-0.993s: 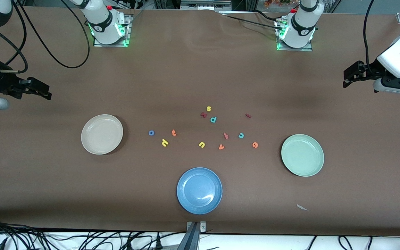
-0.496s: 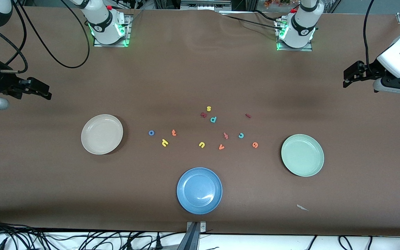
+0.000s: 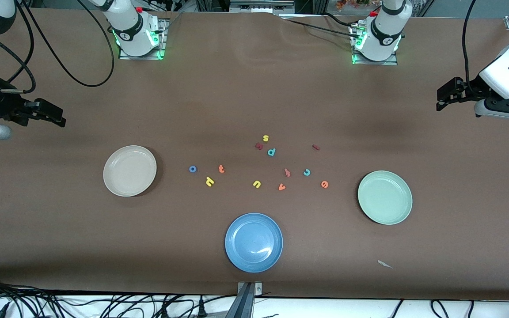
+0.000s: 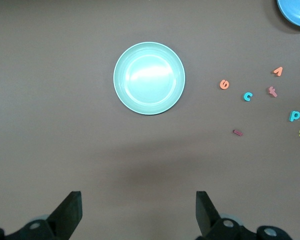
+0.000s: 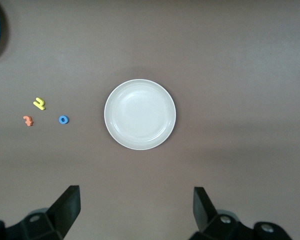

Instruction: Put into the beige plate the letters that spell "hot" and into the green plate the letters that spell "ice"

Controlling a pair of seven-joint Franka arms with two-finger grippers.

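plates: three, all round and shallow, one beige plate (image 3: pixel 130 170), one green plate (image 3: pixel 385 197), one blue plate (image 3: pixel 253 242)
letters: twelve small foam pieces scattered at mid-frame of the front view, all on the table (image 3: pixel 254 101), none in a plate
"hot" letters: yellow h (image 3: pixel 210 181), blue ring-shaped o (image 3: pixel 192 168), orange t (image 3: pixel 221 168), a tight group just beside each other, between the beige plate and the frame's centre
"ice" letters: dark red bar-like i (image 3: pixel 316 147), teal c (image 3: pixel 307 172), orange e (image 3: pixel 324 184), spread loosely toward the green plate; the i sits highest in the frame
other letters: yellow s (image 3: pixel 266 138), teal p (image 3: pixel 271 152), yellow u (image 3: pixel 256 184), orange v (image 3: pixel 282 187), a dark red piece (image 3: pixel 259 145) touching or just beside the p, a pinkish piece (image 3: pixel 287 172) near the c
beige plate: centre-left of the front view, cream, nothing in it
green plate: centre-right, pale mint, nothing in it
blue plate: lower centre, nearest the front camera
grippers: two
left gripper (image 3: pixel 446 95): upper right edge of the front view, jaws spread wide, holding nothing, arm waiting
right gripper (image 3: pixel 53 115): left edge of the front view, jaws spread wide, holding nothing, arm waiting
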